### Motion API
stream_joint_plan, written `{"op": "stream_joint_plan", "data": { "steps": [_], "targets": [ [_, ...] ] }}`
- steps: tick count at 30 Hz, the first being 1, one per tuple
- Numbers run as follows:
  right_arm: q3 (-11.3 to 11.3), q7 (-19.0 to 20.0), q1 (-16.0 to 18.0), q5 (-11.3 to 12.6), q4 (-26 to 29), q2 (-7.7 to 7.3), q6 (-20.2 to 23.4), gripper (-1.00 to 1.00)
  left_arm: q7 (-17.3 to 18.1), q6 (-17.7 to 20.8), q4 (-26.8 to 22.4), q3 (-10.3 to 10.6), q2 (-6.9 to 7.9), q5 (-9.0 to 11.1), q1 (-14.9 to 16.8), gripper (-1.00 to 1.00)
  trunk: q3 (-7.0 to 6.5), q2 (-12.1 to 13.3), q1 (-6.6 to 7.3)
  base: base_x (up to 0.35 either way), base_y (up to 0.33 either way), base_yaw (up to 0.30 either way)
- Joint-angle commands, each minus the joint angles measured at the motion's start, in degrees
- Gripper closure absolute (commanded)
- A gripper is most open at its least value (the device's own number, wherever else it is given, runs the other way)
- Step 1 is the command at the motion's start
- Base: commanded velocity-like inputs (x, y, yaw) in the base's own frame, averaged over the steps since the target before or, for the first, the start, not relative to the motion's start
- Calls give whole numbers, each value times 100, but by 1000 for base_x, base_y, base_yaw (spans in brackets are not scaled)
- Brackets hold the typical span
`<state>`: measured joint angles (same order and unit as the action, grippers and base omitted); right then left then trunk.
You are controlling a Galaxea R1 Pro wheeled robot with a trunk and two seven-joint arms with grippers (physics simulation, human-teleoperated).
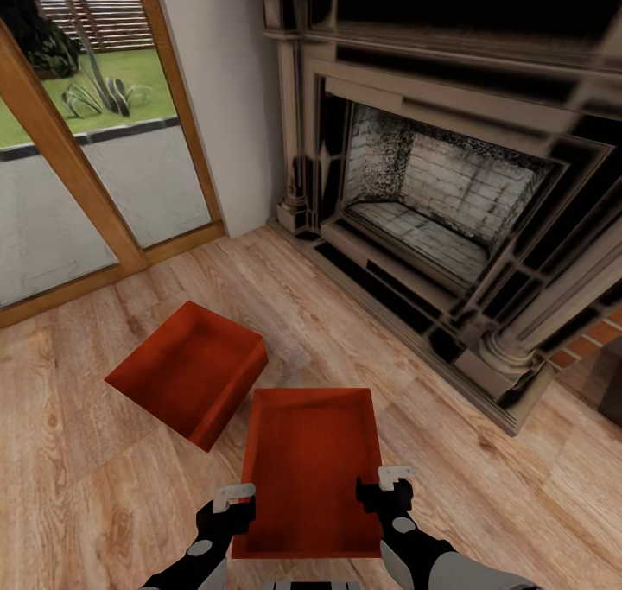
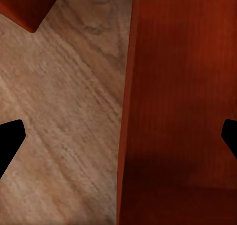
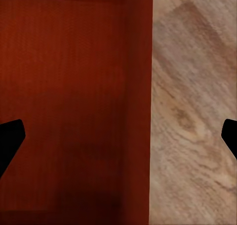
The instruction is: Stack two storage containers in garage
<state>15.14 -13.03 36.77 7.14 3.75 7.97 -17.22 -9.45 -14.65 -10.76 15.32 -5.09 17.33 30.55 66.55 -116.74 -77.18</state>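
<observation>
The robot is in the living room, close to the dark fireplace (image 1: 449, 193) and the glass doors (image 1: 78, 167). One red container (image 1: 311, 469) sits on the wood floor (image 1: 104, 504) right between the two tools. The left tool (image 1: 233, 497) is at its left wall, near the corner closest to the robot. The right tool (image 1: 396, 478) is at its right wall. In the left wrist view, the left tool (image 2: 118, 141) has its fingers spread wide, with the container's left wall (image 2: 129, 136) standing in the gap between them. In the right wrist view, the right tool (image 3: 118, 141) is spread wide too, with the right wall (image 3: 140, 136) in its gap. Neither tool is gripping anything yet.

The second container (image 1: 190, 374) lies just ahead and to the left of the left tool, near the first one but not touching it.

I think the step now is to grab the near container by both side walls. To do it well, each tool should go low enough that the wall sits deep between its fingers. Both should squeeze together, then lift level so the box does not tip. The walls are thin, so a weak pinch at the rim could slip.
</observation>
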Motion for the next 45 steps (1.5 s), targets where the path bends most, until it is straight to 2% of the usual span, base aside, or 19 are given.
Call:
{"op": "stream_joint_plan", "data": {
  "steps": [1,20,38,45],
  "targets": [
    [52,-15,4,60,-6,2,-17,-100,-31,-20,4,50,0,43,3,-100,3,-1,1,0,0,0],
    [54,-24,4,59,-6,3,-9,-100,-45,-6,-3,33,-11,51,3,-100,3,-1,1,0,0,0],
    [53,-24,4,59,-6,3,-9,-100,-39,-19,-9,34,-11,52,3,-100,327,-723,-395,0,0,0],
    [50,-24,3,59,-6,3,-9,-100,-39,-28,-14,32,-10,52,3,-100,327,-723,-395,0,0,0]
  ]
}}
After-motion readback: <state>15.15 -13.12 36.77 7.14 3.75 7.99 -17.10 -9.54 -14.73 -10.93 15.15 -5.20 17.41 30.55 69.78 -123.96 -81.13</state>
